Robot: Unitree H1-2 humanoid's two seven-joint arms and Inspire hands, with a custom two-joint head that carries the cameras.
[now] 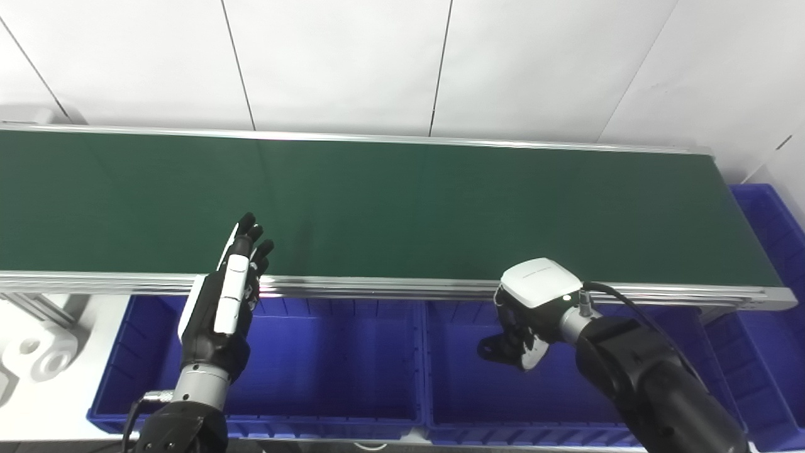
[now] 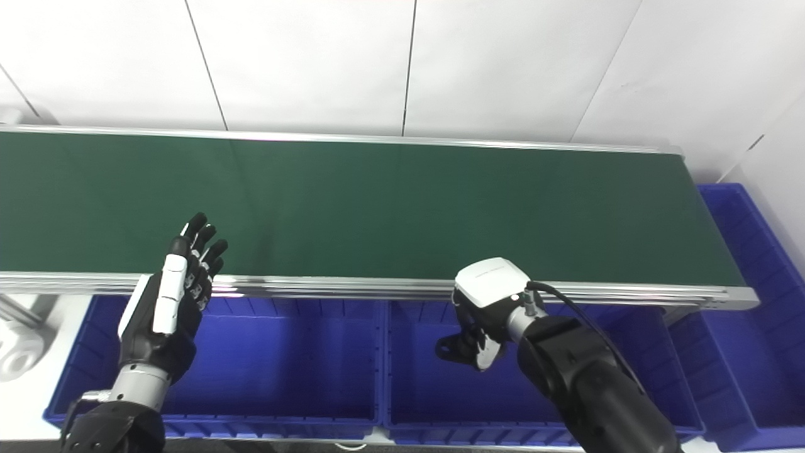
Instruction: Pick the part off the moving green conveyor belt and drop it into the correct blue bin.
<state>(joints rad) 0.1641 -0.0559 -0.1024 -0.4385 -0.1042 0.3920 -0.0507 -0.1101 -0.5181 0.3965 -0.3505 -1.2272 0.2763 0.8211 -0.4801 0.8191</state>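
No part shows anywhere on the long dark green conveyor belt [image 1: 402, 207], but the pick looks already begun. The left hand [image 1: 223, 302] waits with fingers spread at the belt's near rail. The right hand [image 1: 525, 314] hangs curled, holding a black part, over the right-hand blue plastic bin [image 1: 440, 402]. White wall panels [image 1: 339, 63] stand beyond.

White wall panels [image 1: 339, 63] with dark seams rise beyond the fingers; white cylindrical fittings [image 1: 38, 352] sit far left of them.
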